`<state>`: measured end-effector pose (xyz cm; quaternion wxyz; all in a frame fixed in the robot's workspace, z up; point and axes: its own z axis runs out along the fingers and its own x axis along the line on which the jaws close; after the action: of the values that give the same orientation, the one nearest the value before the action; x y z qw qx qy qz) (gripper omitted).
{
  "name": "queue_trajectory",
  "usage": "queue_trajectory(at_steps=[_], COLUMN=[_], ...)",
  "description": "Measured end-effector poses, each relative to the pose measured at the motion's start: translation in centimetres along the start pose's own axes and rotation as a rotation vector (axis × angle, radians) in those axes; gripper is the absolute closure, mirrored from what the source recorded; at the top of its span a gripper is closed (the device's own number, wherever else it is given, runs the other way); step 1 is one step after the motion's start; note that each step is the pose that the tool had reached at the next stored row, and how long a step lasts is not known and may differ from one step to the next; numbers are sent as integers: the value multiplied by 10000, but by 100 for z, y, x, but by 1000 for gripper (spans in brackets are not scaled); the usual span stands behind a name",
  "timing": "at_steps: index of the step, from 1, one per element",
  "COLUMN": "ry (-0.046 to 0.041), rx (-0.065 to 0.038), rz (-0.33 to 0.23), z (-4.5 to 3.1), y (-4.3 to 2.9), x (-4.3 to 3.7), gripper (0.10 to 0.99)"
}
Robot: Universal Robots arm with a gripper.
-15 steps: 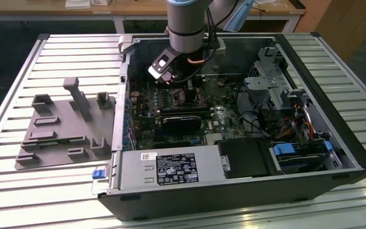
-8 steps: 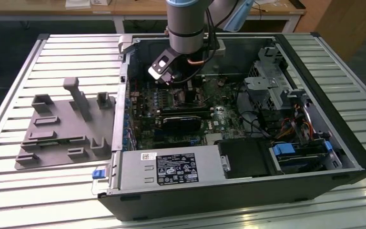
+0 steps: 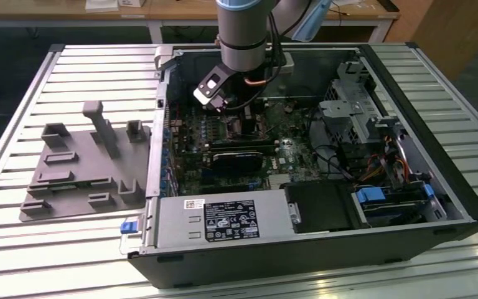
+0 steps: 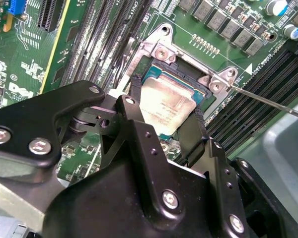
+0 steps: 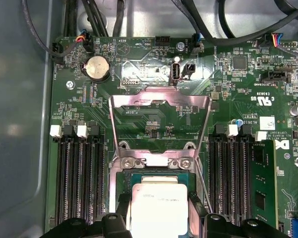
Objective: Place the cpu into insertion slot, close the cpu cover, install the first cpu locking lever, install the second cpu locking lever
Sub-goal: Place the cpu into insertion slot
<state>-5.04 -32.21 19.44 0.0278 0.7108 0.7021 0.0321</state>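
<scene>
Exterior view shows the arm (image 3: 243,31) reaching down into an open computer case (image 3: 305,249) that lies on a slatted table (image 3: 23,249), with a grey plastic fixture (image 3: 81,168) on the table towards the exterior view's left. The arm's tool end hangs over the green motherboard (image 3: 222,134), near the middle of the case. Seen from the second wrist view, the gripper (image 4: 164,111) has its 2 black fingers (image 4: 131,104) only a chip's width apart, set against opposite edges of the cpu (image 4: 166,101), so it looks to me to be holding it. The chip is silver side up, right at the insertion slot (image 4: 176,74), whose dark rim shows round its far edge; whether it is fully seated I cannot tell. A thin metal lever (image 4: 268,101) sticks out from the socket's corner, unlatched. From the first wrist view, the cpu cover (image 5: 160,99) is swung right back and lies open beyond the slot (image 5: 159,176), the board showing through its window. Banks of memory slots (image 5: 79,183) flank the socket on both sides, and a coin battery (image 5: 98,68) sits beyond the cover.
</scene>
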Motion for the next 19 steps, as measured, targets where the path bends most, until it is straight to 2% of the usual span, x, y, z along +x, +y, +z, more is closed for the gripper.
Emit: queue_trajectory(at_steps=[19], ry=[1], rx=[0], rz=[0], z=[17], y=[-7], x=[9], gripper=[549])
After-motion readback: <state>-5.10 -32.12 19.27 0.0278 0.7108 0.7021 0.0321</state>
